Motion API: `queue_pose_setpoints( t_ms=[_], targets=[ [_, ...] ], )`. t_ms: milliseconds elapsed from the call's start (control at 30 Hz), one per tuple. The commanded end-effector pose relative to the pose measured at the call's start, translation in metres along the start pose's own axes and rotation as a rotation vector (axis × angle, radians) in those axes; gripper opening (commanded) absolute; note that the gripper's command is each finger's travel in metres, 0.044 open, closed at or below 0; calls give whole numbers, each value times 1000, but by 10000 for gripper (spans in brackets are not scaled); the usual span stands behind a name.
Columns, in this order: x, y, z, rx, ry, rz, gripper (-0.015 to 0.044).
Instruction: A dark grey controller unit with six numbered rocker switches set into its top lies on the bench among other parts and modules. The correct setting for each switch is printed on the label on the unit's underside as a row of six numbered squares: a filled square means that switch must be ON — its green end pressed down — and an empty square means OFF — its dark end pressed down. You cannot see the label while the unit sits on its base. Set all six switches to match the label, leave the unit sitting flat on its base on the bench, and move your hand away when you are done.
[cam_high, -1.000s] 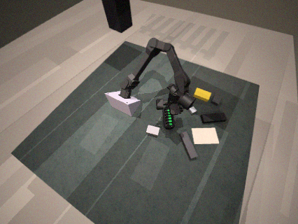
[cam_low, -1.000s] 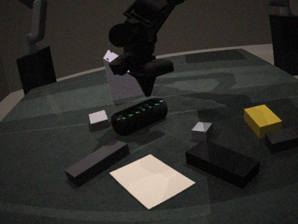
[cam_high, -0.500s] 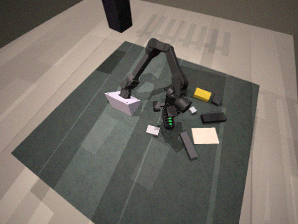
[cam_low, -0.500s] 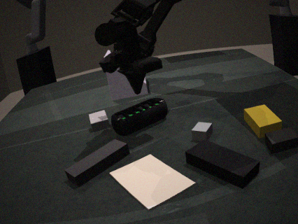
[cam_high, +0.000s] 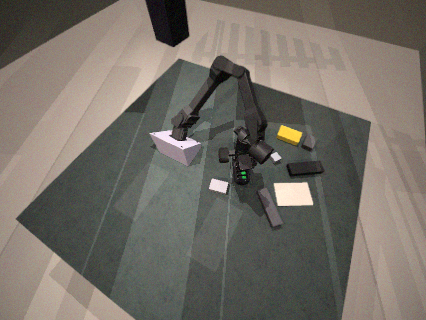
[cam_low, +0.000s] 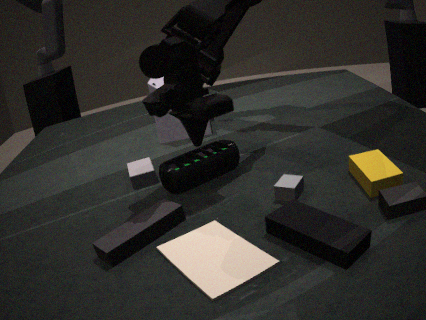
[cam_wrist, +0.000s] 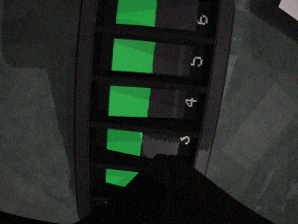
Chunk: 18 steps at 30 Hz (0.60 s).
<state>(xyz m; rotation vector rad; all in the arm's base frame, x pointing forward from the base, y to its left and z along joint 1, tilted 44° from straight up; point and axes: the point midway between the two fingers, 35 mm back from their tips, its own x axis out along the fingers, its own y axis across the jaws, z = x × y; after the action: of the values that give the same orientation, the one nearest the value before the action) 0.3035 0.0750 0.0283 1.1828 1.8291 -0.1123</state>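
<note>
The dark grey controller unit sits upright on its base, rocker switches facing up. In the wrist view, switches 3 to 6 show a green end at left and a dark end at right. A green part of switch 2 shows below them; the rest of it and switch 1 are hidden by the fingers. My gripper is shut and empty. Its tip points down at the unit's top, over the dark side near switches 2 and 3; contact cannot be told. The label underneath is hidden.
A cream sheet, a grey bar and a black block lie around the unit. Two small white blocks flank it. A yellow block and lilac box stand farther off.
</note>
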Motion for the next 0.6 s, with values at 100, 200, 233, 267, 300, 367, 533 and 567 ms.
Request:
queue_pose_setpoints(
  t_ms=[100,200,233,267,300,367,533,567],
  targets=[
    [13,-1,-1,8,6,1,0],
    [15,-1,-1,8,6,1,0],
    [16,-1,-1,8,6,1,0],
    [17,-1,-1,8,6,1,0],
    [19,-1,-1,8,6,1,0],
    [21,-1,-1,8,6,1,0],
    [21,-1,-1,8,6,1,0],
    [21,-1,-1,8,6,1,0]
  ],
)
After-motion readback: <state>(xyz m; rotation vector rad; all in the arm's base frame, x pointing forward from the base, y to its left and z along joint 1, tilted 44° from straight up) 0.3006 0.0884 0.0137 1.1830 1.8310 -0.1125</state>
